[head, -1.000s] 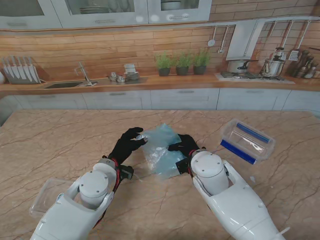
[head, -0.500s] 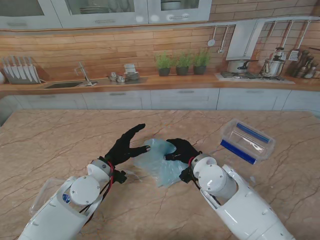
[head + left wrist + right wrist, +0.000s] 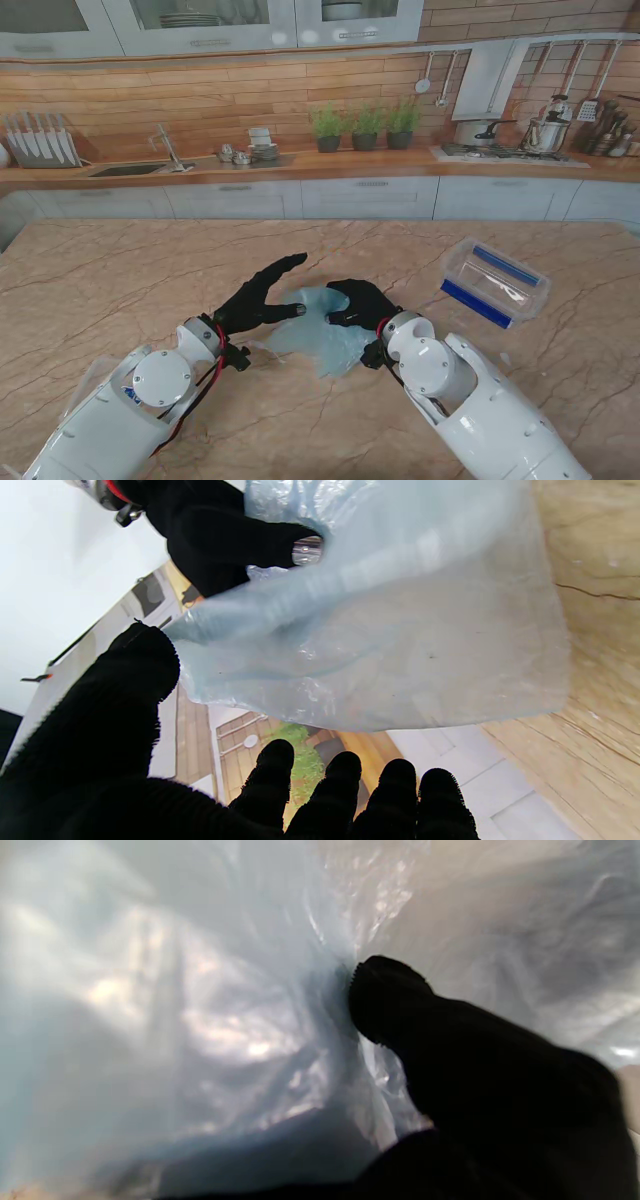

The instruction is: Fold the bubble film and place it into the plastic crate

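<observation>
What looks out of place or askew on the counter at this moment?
The bubble film is bunched into an uneven wad rather than a flat fold, between the left hand and the right hand, which grips it. The plastic crate sits skewed to the counter's edge, with no film in it yet.

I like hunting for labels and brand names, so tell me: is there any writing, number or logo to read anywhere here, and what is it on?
None can be read.
Plastic crate: blue bands, no lettering that shows.
Bubble film: plain clear sheet, no print.
Left hand and right hand: black gloves, no marking.
White arms: no logo visible.
Kitchen backdrop: nothing that looks like lettering; small things there are too small to tell.
</observation>
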Motion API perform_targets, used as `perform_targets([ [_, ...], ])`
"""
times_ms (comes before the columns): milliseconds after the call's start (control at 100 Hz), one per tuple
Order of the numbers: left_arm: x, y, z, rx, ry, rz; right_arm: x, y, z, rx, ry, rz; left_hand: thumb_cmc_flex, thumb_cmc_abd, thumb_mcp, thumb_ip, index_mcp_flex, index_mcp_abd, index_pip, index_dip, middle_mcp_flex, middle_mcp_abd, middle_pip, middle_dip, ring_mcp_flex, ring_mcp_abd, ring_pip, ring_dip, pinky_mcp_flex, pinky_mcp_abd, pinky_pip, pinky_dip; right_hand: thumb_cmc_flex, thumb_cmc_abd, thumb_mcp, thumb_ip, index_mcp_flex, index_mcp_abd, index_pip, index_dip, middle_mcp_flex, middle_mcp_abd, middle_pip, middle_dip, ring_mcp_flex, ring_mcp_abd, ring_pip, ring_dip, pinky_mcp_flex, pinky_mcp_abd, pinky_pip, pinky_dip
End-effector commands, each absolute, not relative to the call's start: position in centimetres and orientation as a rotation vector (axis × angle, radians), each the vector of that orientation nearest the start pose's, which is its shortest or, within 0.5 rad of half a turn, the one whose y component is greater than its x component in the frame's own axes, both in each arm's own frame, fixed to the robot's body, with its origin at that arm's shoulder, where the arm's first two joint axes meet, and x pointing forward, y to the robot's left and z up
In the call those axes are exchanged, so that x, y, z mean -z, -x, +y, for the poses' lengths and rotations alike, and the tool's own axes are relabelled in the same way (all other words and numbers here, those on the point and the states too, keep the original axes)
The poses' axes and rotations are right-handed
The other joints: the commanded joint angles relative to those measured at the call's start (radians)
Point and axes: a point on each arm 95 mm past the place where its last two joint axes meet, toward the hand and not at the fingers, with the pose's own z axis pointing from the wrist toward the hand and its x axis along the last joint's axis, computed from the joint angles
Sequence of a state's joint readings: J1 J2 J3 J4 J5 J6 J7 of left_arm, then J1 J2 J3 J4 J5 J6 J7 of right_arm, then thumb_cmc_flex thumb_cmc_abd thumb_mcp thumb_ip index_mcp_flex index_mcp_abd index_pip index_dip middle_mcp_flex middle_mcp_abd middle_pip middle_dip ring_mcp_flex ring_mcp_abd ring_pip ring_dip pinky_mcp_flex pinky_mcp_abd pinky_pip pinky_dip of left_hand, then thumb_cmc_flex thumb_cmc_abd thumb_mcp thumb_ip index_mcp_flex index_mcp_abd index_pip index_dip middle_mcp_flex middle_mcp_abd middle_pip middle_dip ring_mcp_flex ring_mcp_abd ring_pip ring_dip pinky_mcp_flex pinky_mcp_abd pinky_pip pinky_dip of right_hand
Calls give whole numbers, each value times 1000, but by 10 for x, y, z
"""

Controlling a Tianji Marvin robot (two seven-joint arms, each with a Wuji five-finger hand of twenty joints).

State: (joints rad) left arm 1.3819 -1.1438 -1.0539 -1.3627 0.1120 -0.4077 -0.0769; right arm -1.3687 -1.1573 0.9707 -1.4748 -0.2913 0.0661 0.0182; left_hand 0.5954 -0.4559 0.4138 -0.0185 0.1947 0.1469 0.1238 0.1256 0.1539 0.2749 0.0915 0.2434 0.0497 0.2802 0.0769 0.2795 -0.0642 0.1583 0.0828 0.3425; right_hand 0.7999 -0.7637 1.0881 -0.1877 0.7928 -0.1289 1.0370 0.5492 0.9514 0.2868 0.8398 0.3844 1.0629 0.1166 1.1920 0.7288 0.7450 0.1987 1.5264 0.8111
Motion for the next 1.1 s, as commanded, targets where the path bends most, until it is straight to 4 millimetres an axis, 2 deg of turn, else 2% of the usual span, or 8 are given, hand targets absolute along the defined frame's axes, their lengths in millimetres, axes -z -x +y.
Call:
perform_targets([
  [0,338,-423,-52,2356,1794,1292,339,-423,81,2094,2090,-1501,-48,-42,7,-35,-40,-50,-16,12,-5,-42,16,10,-7,-42,5,-12,5,-33,-28,-11,53,-34,35,-13,-2,-49,31,13,5,57,55,13,-18,-29,59,16,-19,-88,19,26],
  [240,340,-421,-56,2345,1824,1350,338,-423,83,2133,2027,-1562,-38,-45,11,-35,-41,-69,-5,30,33,-46,57,28,56,-22,36,-7,62,59,13,21,51,-32,31,-9,-4,-52,29,17,3,54,55,14,-18,-29,60,20,-25,-88,14,27],
  [500,344,-422,-61,2163,1745,1412,335,-421,82,2189,1934,-1598,119,-47,129,-26,-30,7,125,92,183,-25,162,78,261,-2,216,112,235,165,193,209,48,-28,28,-6,-4,-60,28,21,5,46,53,14,-21,-32,56,21,-28,-89,8,29],
  [600,345,-422,-64,2157,1780,1390,332,-419,80,2203,1908,-1612,149,-44,167,-29,38,23,244,126,295,-30,212,88,348,-6,280,125,232,174,386,263,48,-26,25,-5,-5,-64,27,23,5,42,50,13,-22,-34,55,23,-30,-92,4,29],
  [740,347,-422,-68,2175,1807,1372,331,-419,80,2204,1887,-1643,159,-13,171,-34,180,29,347,191,467,-22,286,119,483,30,404,160,211,190,821,156,47,-22,22,-4,-7,-67,25,25,3,39,47,14,-28,-34,50,24,-35,-94,-2,30],
  [910,349,-420,-75,2195,1868,1335,331,-421,80,2201,1860,-1683,201,92,97,-37,399,26,468,263,721,-4,426,201,678,102,650,260,338,224,1096,267,48,-22,21,-3,-8,-66,24,27,0,33,40,13,-34,-29,42,23,-44,-94,-11,31],
  [970,349,-420,-77,2199,1885,1328,331,-422,80,2198,1856,-1696,329,81,27,-80,447,17,546,241,803,-2,466,209,752,114,725,253,404,233,1171,305,45,-23,15,-5,-20,-62,17,24,-7,29,30,9,-42,-25,26,17,-53,-91,-26,29],
  [1090,349,-421,-78,2176,1899,1356,329,-422,76,2192,1850,-1707,497,124,42,-82,461,-15,699,241,862,-28,526,237,821,106,814,261,464,238,1240,335,-31,-9,-124,28,-131,-25,-62,-24,-133,2,-37,11,-158,8,-112,21,-180,-26,-193,4],
])
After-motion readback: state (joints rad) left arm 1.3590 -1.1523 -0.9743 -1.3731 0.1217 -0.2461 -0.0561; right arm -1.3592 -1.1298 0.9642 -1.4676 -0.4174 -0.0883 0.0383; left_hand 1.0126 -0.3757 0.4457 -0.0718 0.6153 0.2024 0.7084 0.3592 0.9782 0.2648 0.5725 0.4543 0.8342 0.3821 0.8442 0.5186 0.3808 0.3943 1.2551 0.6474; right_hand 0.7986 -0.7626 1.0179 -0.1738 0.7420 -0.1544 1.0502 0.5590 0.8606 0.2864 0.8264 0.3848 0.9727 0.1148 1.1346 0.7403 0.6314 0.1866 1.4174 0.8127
